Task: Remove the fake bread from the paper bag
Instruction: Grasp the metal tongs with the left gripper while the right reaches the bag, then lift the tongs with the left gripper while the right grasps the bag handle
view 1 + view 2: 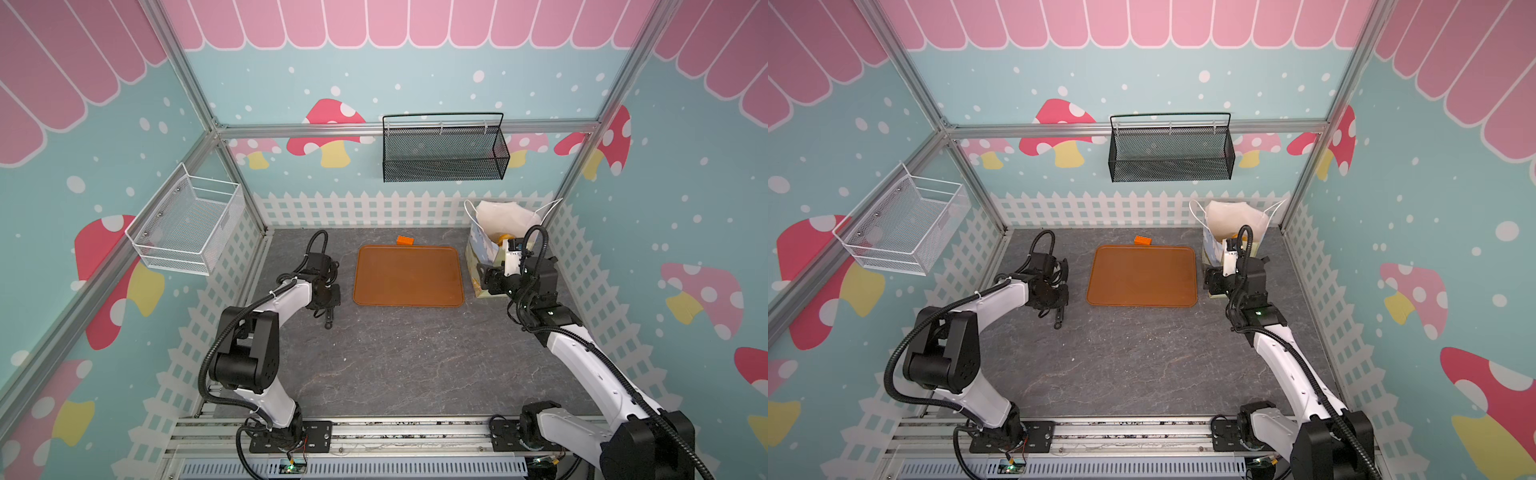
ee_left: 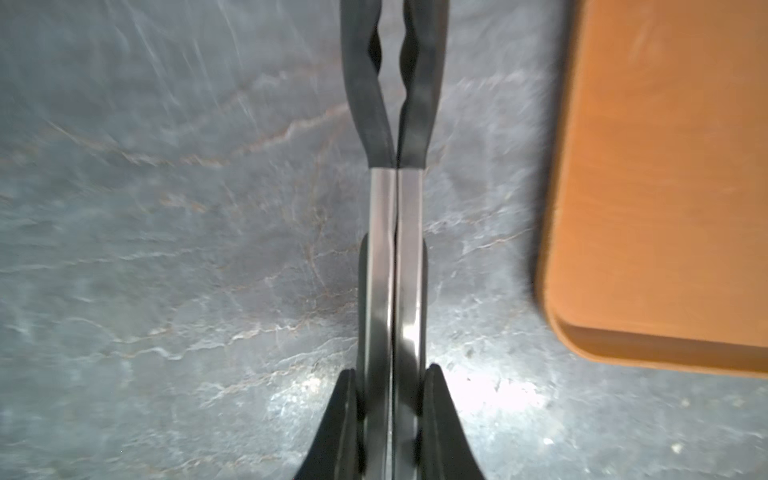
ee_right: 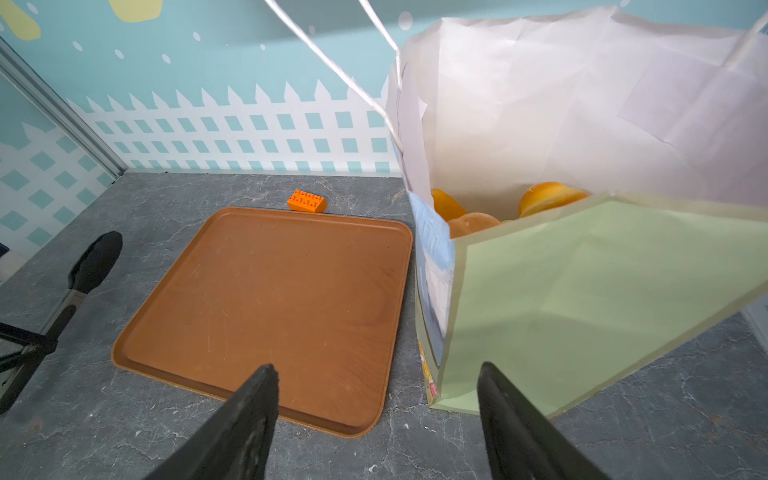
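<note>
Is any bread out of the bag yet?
No: the visible bread sits inside the bag, and the tray is bare.

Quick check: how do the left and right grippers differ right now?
The left gripper is shut on the tongs; the right gripper is open and empty. The left gripper sits left of the tray; the right gripper faces the paper bag at its near corner. Both have black fingers.

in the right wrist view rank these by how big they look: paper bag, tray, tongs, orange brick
1. paper bag, but it sits nearest the camera, so its lead over the tray is unsure
2. tray
3. tongs
4. orange brick
</note>
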`<action>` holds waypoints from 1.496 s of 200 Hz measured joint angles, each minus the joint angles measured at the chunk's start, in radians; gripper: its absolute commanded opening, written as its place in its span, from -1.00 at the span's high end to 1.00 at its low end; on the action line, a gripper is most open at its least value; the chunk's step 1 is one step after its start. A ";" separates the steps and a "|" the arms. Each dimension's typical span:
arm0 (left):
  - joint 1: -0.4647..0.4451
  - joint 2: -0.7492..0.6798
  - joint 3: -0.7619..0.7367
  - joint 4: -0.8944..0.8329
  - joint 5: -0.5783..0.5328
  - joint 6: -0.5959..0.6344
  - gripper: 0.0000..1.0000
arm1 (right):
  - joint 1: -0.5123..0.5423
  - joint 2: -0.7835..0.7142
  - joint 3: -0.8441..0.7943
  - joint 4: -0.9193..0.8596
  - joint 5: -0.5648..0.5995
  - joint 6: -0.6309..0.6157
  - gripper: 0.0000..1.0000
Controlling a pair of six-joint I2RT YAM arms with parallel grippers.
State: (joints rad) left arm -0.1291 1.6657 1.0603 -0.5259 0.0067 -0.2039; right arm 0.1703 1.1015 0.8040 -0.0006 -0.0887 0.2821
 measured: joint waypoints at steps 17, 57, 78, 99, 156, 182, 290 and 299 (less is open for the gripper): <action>0.000 -0.040 0.000 0.003 0.010 0.014 1.00 | 0.000 0.000 0.018 -0.028 0.001 -0.004 -0.55; -0.027 -0.164 -0.003 0.005 0.033 0.078 1.00 | -0.007 0.047 0.272 -0.231 0.109 -0.045 -0.62; -0.097 -0.249 -0.006 0.018 0.039 0.131 1.00 | -0.060 0.120 0.493 -0.349 0.171 -0.062 -0.67; -0.177 -0.315 -0.013 0.051 0.043 0.167 1.00 | -0.174 0.198 0.688 -0.484 0.206 -0.064 -0.70; -0.303 -0.380 -0.062 0.171 0.085 0.183 1.00 | -0.437 0.419 0.922 -0.687 0.022 -0.053 -0.72; -0.337 -0.381 -0.063 0.201 0.109 0.187 1.00 | -0.453 0.536 0.979 -0.722 -0.063 -0.041 -0.69; -0.344 -0.403 -0.131 0.294 0.142 0.232 1.00 | -0.421 0.698 1.092 -0.739 -0.089 -0.018 -0.52; -0.344 -0.402 -0.131 0.300 0.143 0.236 1.00 | -0.410 0.698 1.092 -0.740 -0.078 -0.017 -0.52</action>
State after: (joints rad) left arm -0.4736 1.2633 0.9295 -0.2260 0.1501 0.0322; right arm -0.2394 1.8000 1.8961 -0.7406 -0.1669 0.2649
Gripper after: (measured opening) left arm 0.169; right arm 0.764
